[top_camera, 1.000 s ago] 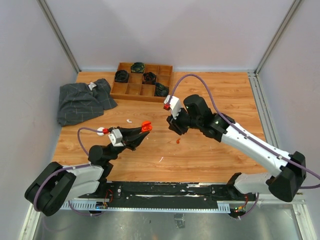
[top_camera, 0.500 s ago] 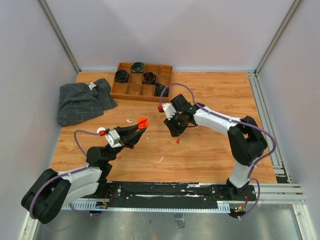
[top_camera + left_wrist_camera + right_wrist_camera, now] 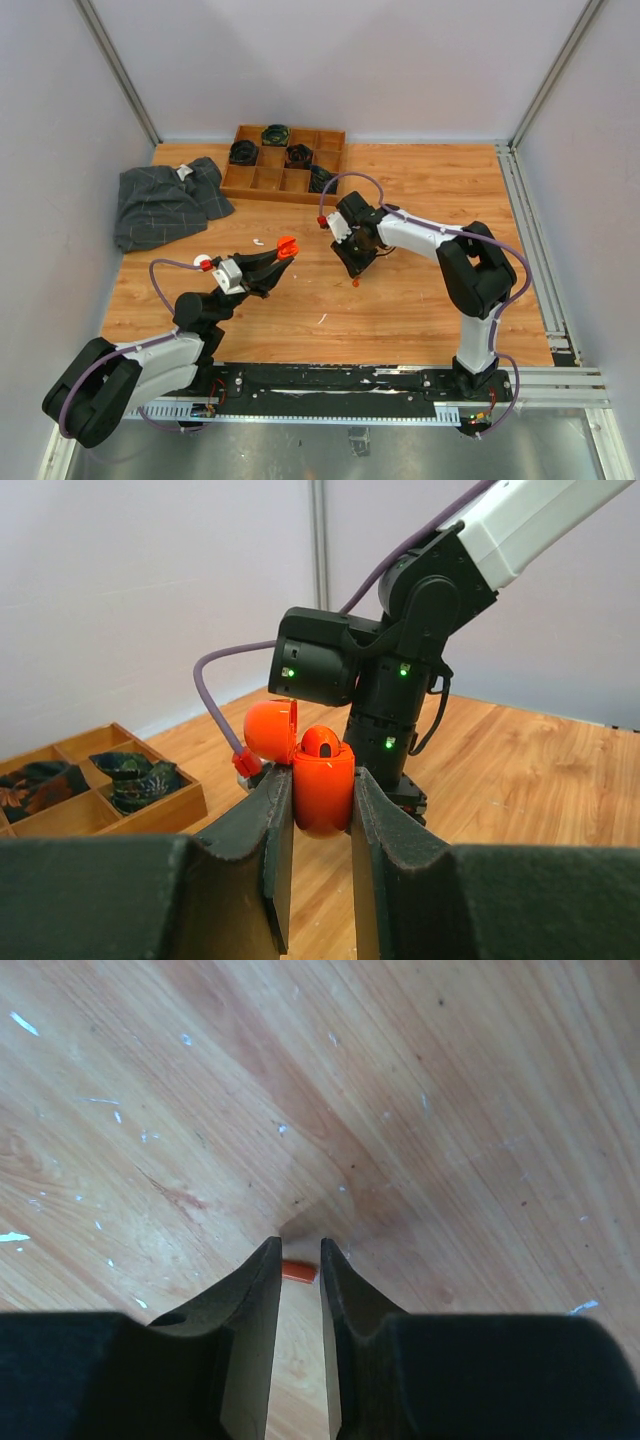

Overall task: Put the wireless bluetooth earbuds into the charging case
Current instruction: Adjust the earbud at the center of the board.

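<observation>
Between left fingers [image 3: 262,860], open orange-red charging case [image 3: 322,792]; between right fingers [image 3: 250,1330], orange-red earbud [image 3: 298,1272]

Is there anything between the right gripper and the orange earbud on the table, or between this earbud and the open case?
Nothing visible. The orange earbud lies on the table, between the tips of the right gripper. Between it and the open orange case, held by the left gripper, only table shows.
</observation>
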Robot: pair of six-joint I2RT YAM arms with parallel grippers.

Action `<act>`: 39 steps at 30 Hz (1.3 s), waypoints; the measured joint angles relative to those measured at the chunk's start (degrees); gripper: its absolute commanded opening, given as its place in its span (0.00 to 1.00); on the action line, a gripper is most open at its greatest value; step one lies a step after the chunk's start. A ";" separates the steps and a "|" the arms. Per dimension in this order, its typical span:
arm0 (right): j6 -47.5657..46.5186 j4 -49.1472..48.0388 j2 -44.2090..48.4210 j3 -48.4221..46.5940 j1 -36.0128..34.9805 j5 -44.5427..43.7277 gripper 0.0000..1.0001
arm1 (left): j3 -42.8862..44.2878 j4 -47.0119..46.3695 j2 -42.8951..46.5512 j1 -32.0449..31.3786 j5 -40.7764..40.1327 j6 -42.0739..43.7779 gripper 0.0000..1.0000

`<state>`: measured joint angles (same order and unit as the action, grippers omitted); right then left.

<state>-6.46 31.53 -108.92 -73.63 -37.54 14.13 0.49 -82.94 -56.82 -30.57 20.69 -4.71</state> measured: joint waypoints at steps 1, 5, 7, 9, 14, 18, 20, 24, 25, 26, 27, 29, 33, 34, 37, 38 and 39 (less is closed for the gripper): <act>0.24 0.11 0.00 0.15 0.07 -0.55 0.22 | 0.00 0.00 0.00 0.00 0.04 -0.02 0.00; 1.68 0.28 0.55 1.42 0.11 -1.73 0.22 | 0.00 0.17 0.00 0.00 0.52 -0.02 0.00; 2.34 0.39 1.27 2.36 0.11 -2.08 0.22 | 0.00 0.31 0.00 0.00 0.72 -0.02 0.00; 3.26 0.52 2.34 3.85 0.11 -2.16 0.22 | 0.00 0.35 0.00 0.00 0.94 -0.04 0.00; 5.42 1.75 4.79 6.99 0.09 -1.68 0.22 | 0.00 0.35 0.00 0.00 1.42 -0.24 0.00; 6.82 2.71 6.14 8.63 -0.02 -1.16 0.24 | 0.00 0.35 0.00 0.00 1.75 -0.26 0.00; 7.23 3.82 6.88 9.11 -0.33 -1.22 0.28 | 0.00 0.35 0.00 0.00 1.95 -0.28 0.00; 7.58 5.07 9.70 9.29 -0.70 -1.01 0.30 | 0.00 0.35 0.00 0.00 2.12 -0.33 0.00; 7.58 5.27 10.29 9.20 -0.72 -0.74 0.31 | 0.00 0.35 0.00 0.00 2.14 -0.42 0.00; 7.58 5.51 10.64 9.03 -0.94 -0.59 0.31 | 0.00 0.35 0.00 0.00 2.21 -0.46 0.00; 7.58 5.75 10.73 8.68 -1.07 -0.55 0.32 | 0.00 0.35 0.00 0.00 2.29 -0.46 0.00; 7.67 5.79 10.60 8.20 -1.16 -0.35 0.32 | 0.00 0.35 0.00 0.00 2.34 -0.48 0.00; 8.26 5.86 9.05 6.99 -1.20 -0.24 0.34 | 0.00 0.35 0.04 0.00 2.40 -0.48 0.00; 8.57 5.81 8.61 6.84 -1.20 -0.24 0.35 | 0.00 0.35 0.11 0.00 2.43 -0.50 0.00; 9.57 5.77 7.74 6.69 -1.51 -0.37 0.36 | 0.00 0.35 0.33 0.00 2.45 -0.48 0.00; 9.86 5.77 7.48 6.69 -1.73 -0.52 0.36 | 0.00 0.35 0.35 0.00 2.45 -0.50 0.00; 10.16 5.77 7.15 6.60 -2.03 -0.66 0.36 | 0.00 0.35 0.35 0.00 2.47 -0.50 0.00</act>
<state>3.70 37.30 -101.78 -67.02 -39.57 13.47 0.49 -82.59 -56.47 -30.57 23.16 -5.21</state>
